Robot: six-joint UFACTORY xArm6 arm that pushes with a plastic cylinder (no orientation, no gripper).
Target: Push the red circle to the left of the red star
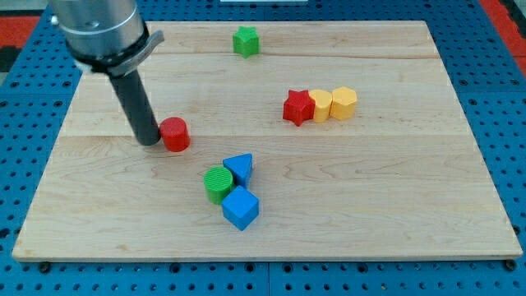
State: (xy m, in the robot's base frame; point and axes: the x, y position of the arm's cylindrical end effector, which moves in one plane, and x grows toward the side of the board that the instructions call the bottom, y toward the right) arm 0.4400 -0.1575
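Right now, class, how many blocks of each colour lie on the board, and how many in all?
Red: 2, circle and star
Yellow: 2, heart and hexagon
Green: 2, star and circle
Blue: 2, triangle and cube
Total: 8

You had a single camera, so no second view shared any of the scene. It looked down at the wooden tabletop (271, 255) from above and from the near side, tilted forward, so the far edge sat at the view's top and looked narrower than the near edge. It stood close enough that the tabletop nearly filled the frame, with only strips of blue pegboard (493, 82) around it. The arm (103, 33) entered at the view's top left, cut off by the frame.
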